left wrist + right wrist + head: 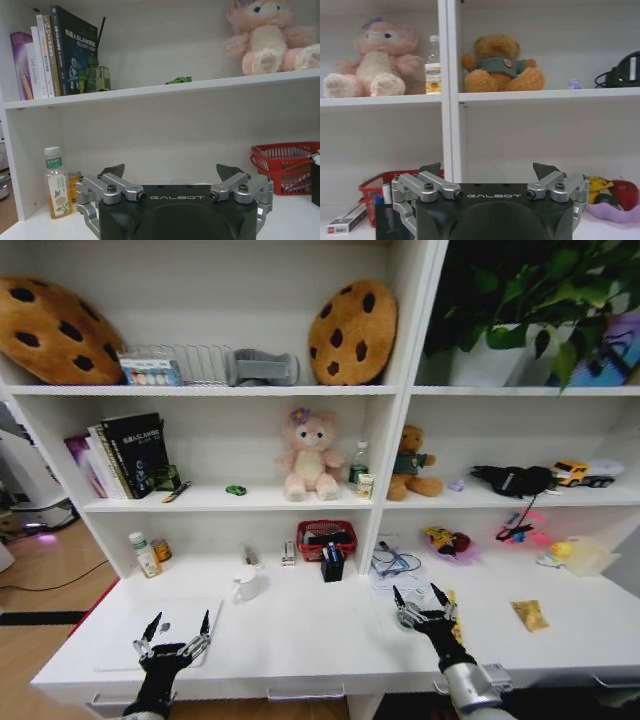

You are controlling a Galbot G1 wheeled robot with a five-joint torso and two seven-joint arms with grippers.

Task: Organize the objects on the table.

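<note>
left gripper [179, 625] hovering, jaws spread, empty, silver laptop [165, 632] lying beneath | right gripper [421, 597] hovering, jaws spread, empty, small yellow packet [529, 615] lying well aside on table [300, 635]

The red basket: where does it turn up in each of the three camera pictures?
Head view: the red basket sits at the back of the table, middle, under the pink plush.
Left wrist view: at the right edge, low, beside the open left gripper.
Right wrist view: low at the left, beside the open right gripper.
Shared landmark: the pink plush on the shelf above.
</note>
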